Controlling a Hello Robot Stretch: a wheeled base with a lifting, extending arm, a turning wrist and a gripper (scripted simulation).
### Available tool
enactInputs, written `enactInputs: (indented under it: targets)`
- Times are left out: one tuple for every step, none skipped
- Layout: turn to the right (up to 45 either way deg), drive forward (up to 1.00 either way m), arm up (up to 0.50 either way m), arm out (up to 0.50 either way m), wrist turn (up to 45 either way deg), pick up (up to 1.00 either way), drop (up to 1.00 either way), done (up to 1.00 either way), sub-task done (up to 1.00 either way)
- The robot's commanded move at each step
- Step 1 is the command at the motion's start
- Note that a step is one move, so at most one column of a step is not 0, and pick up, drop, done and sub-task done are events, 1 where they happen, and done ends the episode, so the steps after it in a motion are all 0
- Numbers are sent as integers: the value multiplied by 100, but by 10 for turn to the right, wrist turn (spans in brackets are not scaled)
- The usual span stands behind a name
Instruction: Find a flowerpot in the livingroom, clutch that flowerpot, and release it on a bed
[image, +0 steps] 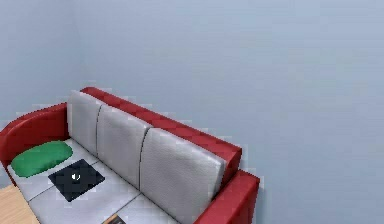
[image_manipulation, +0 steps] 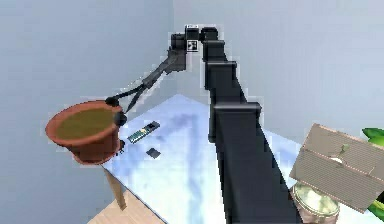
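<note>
A terracotta flowerpot (image_manipulation: 88, 130) with brown soil in it hangs at the arm side view's left, just off the edge of a pale blue table (image_manipulation: 190, 125). The gripper (image_manipulation: 113, 104) holds the pot at its rim, the two thin fingers (image_manipulation: 140, 88) reaching down-left from the dark body. The dark arm (image_manipulation: 235, 120) rises from the bottom edge across the table.
On the table lie a remote-like bar (image_manipulation: 140, 132) and a small dark item (image_manipulation: 155, 152). A cardboard box (image_manipulation: 335, 165) and a green plant (image_manipulation: 375, 140) stand at the right. The forward view has a red sofa (image: 200, 140) with grey cushions, a green pillow (image: 42, 157) and a black flat thing (image: 77, 179).
</note>
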Motion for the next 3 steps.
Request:
enactInputs:
  targets:
    - [0, 0, 0, 0, -90, 0, 0, 0, 0]
    - [0, 0, 0, -46, 0, 0, 0, 0, 0]
    - [-450, 0, 0, 0, 0, 0, 0, 0, 0]
